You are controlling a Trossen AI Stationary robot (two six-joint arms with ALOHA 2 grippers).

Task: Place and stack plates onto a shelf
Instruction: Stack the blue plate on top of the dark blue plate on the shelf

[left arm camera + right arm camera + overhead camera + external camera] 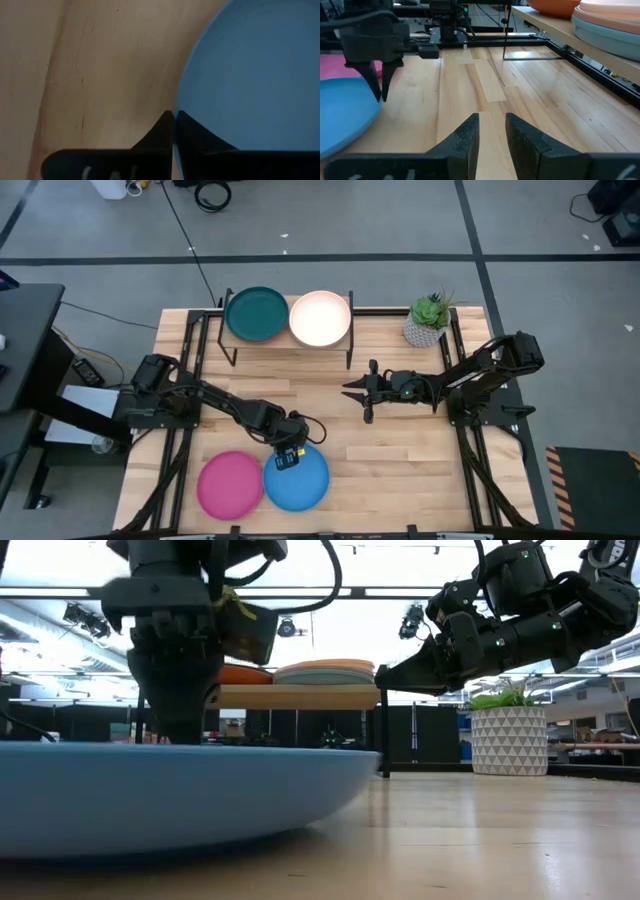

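Left wrist view shows the left gripper pinching the blue plate rim.

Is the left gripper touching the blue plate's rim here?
Touching. In the left wrist view the left gripper is shut right on the edge of the blue plate, no gap showing.

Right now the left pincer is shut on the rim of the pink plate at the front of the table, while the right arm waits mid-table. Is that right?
Not quite: the plate is wrong. The left pincer is shut on the rim of the blue plate, not the pink plate beside it, as the high view shows. The rest stands: the right pincer waits mid-table.
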